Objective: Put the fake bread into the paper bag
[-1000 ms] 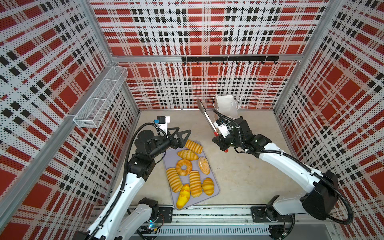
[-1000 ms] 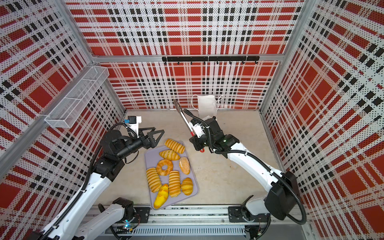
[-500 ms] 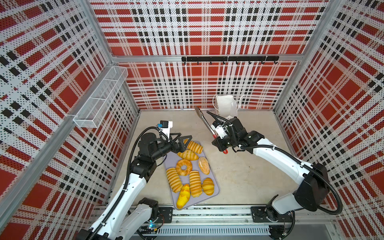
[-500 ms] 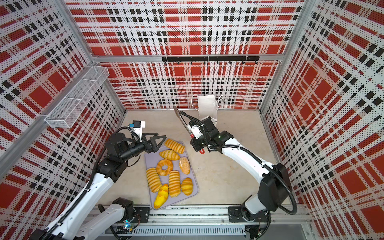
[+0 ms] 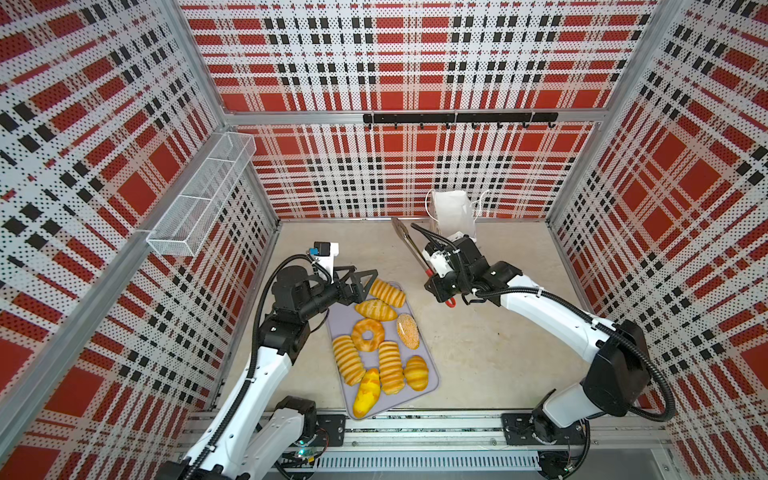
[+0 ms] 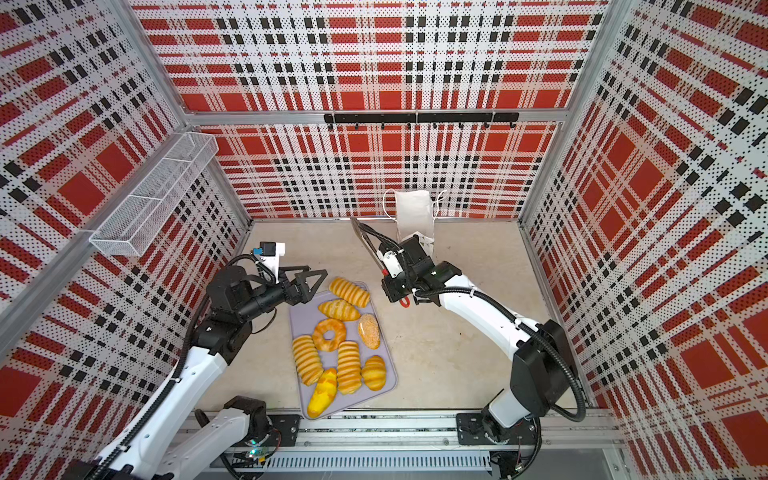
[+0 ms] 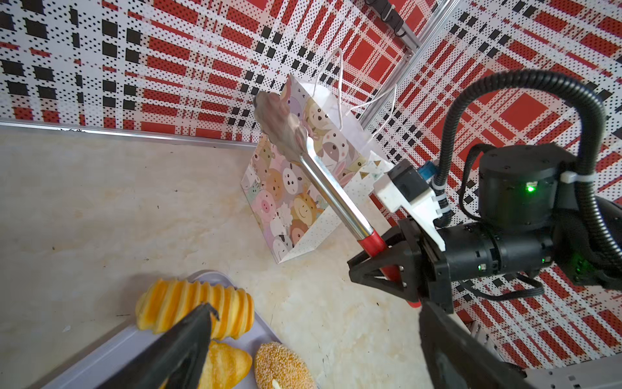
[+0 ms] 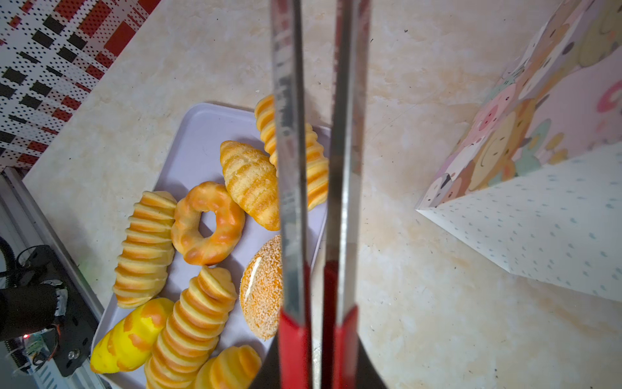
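Several pieces of fake bread lie on a lavender tray (image 5: 338, 318): a ribbed loaf (image 5: 387, 292), a ring doughnut (image 5: 368, 335), a sesame roll (image 5: 407, 331) and a yellow bun (image 5: 366, 394) among them. My left gripper (image 5: 365, 276) hangs open just left of the ribbed loaf (image 7: 195, 303), holding nothing. My right gripper (image 5: 438, 284) is shut on the red handles of the metal tongs (image 5: 409, 245), whose tips point at the back wall, beside the paper bag (image 5: 453, 212). In the right wrist view the tong arms (image 8: 291, 168) stand slightly apart above the tray's right edge.
The paper bag (image 7: 286, 188) stands upright against the back wall, its cartoon-animal side facing the tray. A white wire-mesh basket (image 5: 199, 203) hangs on the left wall and a black hook rail (image 5: 457, 118) on the back wall. Bare beige floor lies right of the tray.
The right arm has drawn in and the tongs' tips have dropped a little towards the floor. My left gripper has sunk a little, still open.
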`<move>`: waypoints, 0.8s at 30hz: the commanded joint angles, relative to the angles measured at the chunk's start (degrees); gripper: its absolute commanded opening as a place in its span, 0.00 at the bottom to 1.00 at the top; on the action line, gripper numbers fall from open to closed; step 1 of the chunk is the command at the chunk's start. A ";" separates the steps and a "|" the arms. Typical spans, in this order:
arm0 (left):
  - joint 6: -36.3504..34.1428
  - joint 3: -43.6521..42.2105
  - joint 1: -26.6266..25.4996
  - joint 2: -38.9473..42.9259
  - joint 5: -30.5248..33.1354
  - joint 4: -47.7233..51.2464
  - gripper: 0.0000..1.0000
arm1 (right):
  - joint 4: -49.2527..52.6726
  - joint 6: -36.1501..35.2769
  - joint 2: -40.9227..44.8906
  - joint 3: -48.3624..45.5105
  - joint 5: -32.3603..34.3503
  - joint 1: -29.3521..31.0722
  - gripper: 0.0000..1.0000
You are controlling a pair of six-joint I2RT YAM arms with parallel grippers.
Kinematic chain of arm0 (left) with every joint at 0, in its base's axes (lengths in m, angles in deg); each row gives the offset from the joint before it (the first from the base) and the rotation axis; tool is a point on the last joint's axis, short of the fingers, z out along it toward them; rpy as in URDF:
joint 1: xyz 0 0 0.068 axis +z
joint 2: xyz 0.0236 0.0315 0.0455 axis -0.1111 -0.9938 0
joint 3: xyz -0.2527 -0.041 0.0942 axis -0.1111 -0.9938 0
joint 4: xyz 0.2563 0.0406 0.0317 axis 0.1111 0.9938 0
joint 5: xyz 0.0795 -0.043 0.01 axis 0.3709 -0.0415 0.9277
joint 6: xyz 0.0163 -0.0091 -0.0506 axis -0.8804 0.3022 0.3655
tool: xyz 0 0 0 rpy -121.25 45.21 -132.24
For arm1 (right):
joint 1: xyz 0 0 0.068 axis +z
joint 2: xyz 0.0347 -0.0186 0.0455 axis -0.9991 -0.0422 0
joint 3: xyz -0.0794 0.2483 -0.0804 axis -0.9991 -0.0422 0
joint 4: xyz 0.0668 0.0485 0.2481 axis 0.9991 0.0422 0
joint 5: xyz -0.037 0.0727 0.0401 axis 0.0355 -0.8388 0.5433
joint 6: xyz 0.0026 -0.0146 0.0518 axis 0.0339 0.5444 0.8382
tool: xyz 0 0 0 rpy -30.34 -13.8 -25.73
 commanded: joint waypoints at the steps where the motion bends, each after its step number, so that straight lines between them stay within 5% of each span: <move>1: -0.73 -0.85 0.50 0.16 -0.84 -0.25 0.98 | 0.36 -0.76 0.66 1.57 1.59 0.37 0.19; 9: -2.65 0.82 0.69 -1.86 1.41 4.89 0.98 | 2.81 -1.11 1.72 0.54 0.06 0.41 0.21; 14: -5.84 1.86 2.33 -0.87 8.09 12.48 0.98 | 6.72 -2.79 4.67 -2.74 -0.51 0.42 0.20; 24: -3.00 1.92 2.76 -1.46 12.14 17.39 0.98 | 13.87 -11.05 12.09 -6.30 2.33 1.24 0.26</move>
